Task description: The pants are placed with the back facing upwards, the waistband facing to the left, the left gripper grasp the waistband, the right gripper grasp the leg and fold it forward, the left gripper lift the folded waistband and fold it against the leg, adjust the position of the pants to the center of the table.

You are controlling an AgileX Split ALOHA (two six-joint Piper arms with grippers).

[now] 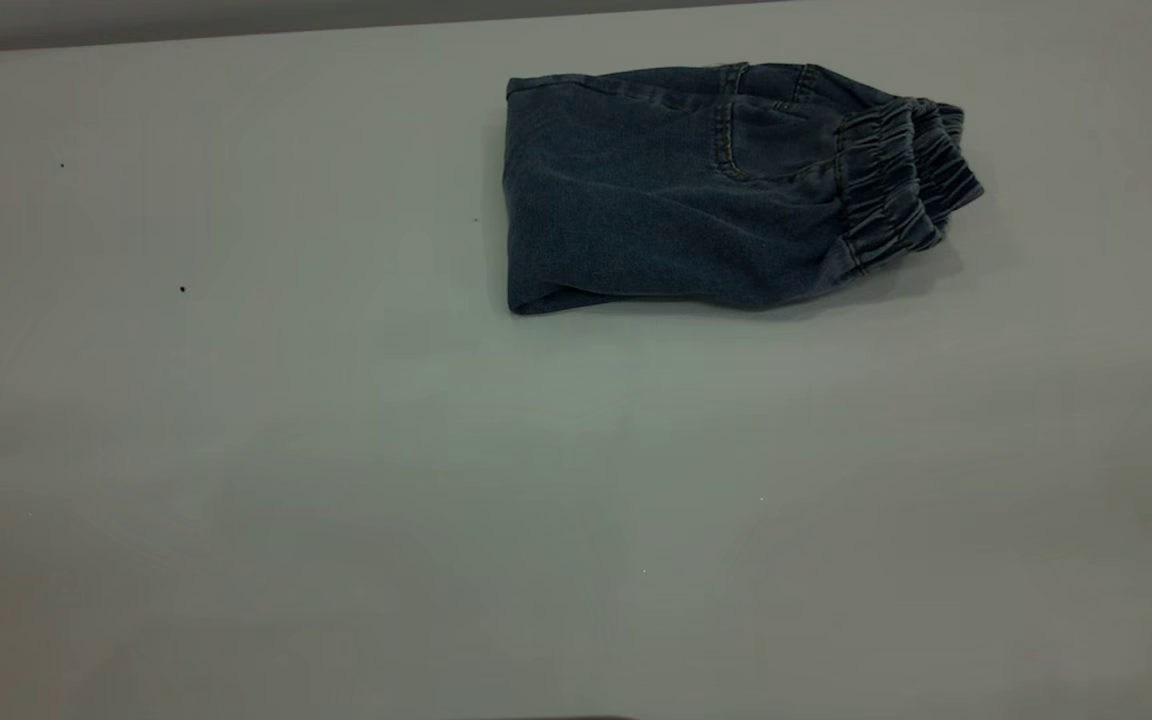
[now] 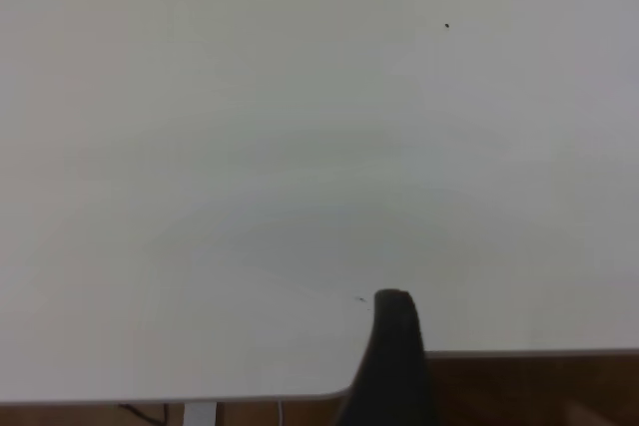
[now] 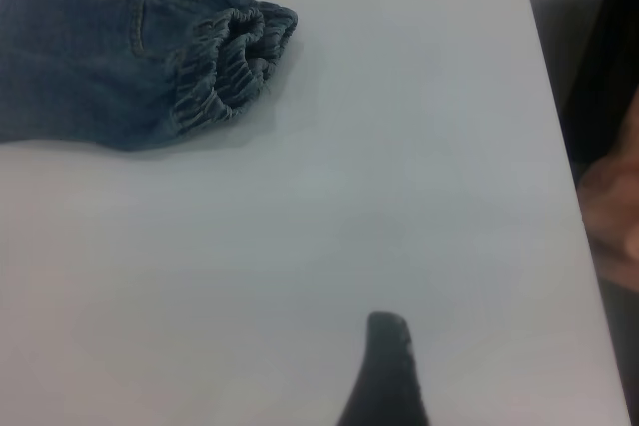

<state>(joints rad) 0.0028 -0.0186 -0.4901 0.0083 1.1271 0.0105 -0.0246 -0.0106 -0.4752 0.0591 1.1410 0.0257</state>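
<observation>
The pants (image 1: 676,200) lie folded into a compact denim bundle on the white table (image 1: 336,450), toward the far right of middle. The gathered waistband (image 1: 901,180) sits at the bundle's right end, beside a back pocket (image 1: 766,140); the fold edge is at the left. The leg is hidden under the top layer. In the right wrist view the pants (image 3: 100,57) and waistband (image 3: 235,57) lie far from my right gripper (image 3: 389,376), which hangs over bare table. My left gripper (image 2: 394,366) is over the table's edge, with no cloth near it. Neither gripper shows in the exterior view.
A person's hand (image 3: 614,207) shows beyond the table's edge (image 3: 559,147) in the right wrist view. Brown floor (image 2: 529,391) lies past the table's rim in the left wrist view. Tiny dark specks (image 1: 182,289) dot the tabletop.
</observation>
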